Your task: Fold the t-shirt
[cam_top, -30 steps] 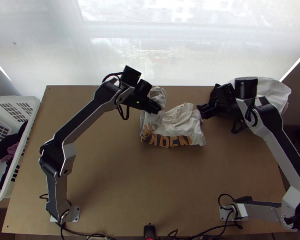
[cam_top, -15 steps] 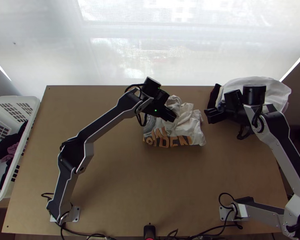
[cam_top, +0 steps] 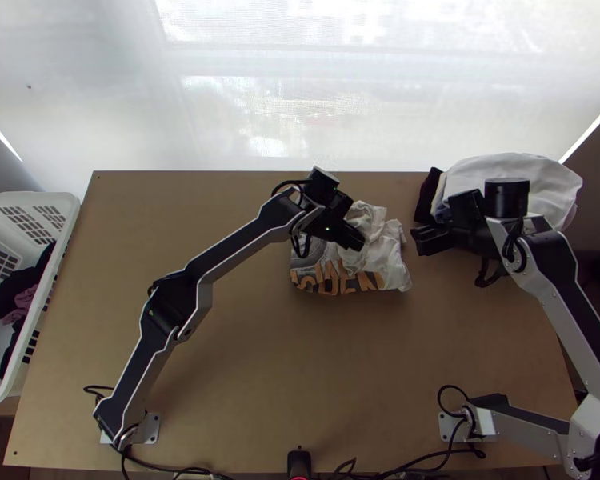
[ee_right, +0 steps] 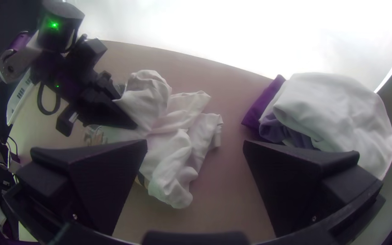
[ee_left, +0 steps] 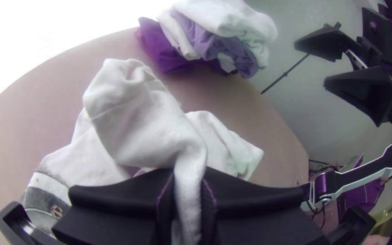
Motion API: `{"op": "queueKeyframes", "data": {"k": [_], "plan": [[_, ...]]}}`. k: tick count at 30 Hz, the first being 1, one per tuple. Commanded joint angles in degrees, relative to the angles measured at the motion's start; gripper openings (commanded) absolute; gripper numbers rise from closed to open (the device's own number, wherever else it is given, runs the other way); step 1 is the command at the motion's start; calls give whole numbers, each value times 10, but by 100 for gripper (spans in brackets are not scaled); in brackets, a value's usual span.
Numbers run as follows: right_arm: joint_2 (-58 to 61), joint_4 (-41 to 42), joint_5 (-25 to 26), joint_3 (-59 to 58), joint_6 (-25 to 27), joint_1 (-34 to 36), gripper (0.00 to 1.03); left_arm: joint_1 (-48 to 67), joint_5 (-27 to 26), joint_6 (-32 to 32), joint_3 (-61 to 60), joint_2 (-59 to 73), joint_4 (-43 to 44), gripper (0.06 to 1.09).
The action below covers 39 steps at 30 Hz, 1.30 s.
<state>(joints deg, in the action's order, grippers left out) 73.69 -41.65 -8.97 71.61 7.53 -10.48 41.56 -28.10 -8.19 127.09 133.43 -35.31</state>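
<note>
Left gripper point(ee_left: 188, 181) clamped on a raised white fold of the t-shirt point(cam_top: 386, 260), right gripper point(cam_top: 416, 238) spread wide and empty just beside it. We judge folding partway: t-shirt bunched on the table point(cam_top: 244, 360), flattening and squaring remain. We note big orange lettering point(cam_top: 366, 282) along its near edge.

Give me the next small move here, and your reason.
I'd have the left pincer lower its fold onto the rest of the t-shirt and let go: its fingers are shut on raised white cloth, with more of the shirt lying rumpled around it. The right pincer is open and empty, so it probably needn't act yet.
</note>
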Motion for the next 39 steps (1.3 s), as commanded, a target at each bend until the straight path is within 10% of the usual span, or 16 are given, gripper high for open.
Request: {"op": "queueKeyframes", "data": {"k": [1, 8, 11, 25, 39], "plan": [[-4, 0, 0, -17, 5, -1, 98, 3, 1, -6, 18, 37, 18, 9], [-4, 0, 0, -24, 5, -3, 98, 6, 7, -24, 24, 66, 59, 18], [-5, 0, 0, -33, 5, -5, 98, 12, 7, -23, 25, 66, 61, 107], [65, 74, 1, -40, 28, -127, 98, -139, -14, 113, -44, -179, -251, 104], [274, 141, 0, 27, 24, -194, 98, -126, -5, 124, -251, -196, -179, 104]]}}
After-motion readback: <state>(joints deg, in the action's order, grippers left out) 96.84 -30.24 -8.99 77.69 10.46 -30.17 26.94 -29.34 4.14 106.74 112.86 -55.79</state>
